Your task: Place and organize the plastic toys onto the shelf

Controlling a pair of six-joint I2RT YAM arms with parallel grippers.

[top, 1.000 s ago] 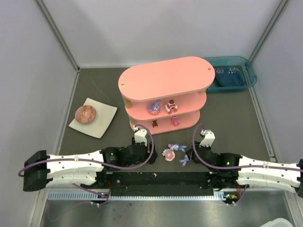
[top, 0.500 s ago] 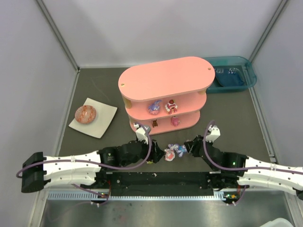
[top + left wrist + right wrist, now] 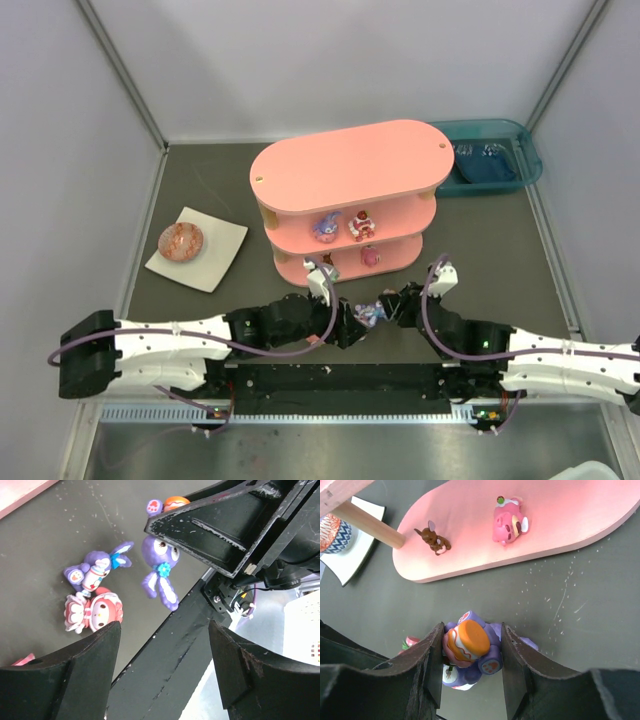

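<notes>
My right gripper point(image 3: 472, 630) is clamped on the purple bunny figurine point(image 3: 468, 647). Its body, with the orange piece, sits squeezed between my two fingers point(image 3: 517, 672), which press on it from either side. From the left wrist view the figurine hangs under that gripper with its long ears or legs trailing down. I cannot tell whether it touches the table point(image 3: 480, 270). It is held just in front of the bottom tier of the pink shelf point(image 3: 560, 525), near the middle of that front edge, where a brown figurine point(image 3: 433, 539) and a pink figurine point(image 3: 509, 521) already lie well apart. My left gripper point(image 3: 164, 630) faces the right one from close by. Its jaws are spread wide and hold nothing. Two more toys lie on the table just beyond its fingertips: a red-and-pink figurine point(image 3: 92, 612) lies just beside the tip of one finger point(image 3: 75, 680), and a small purple-and-white figurine point(image 3: 92, 572) touches it on the far side. Both sit off toward that one finger, not centred in the gap, and neither finger visibly touches them.
</notes>
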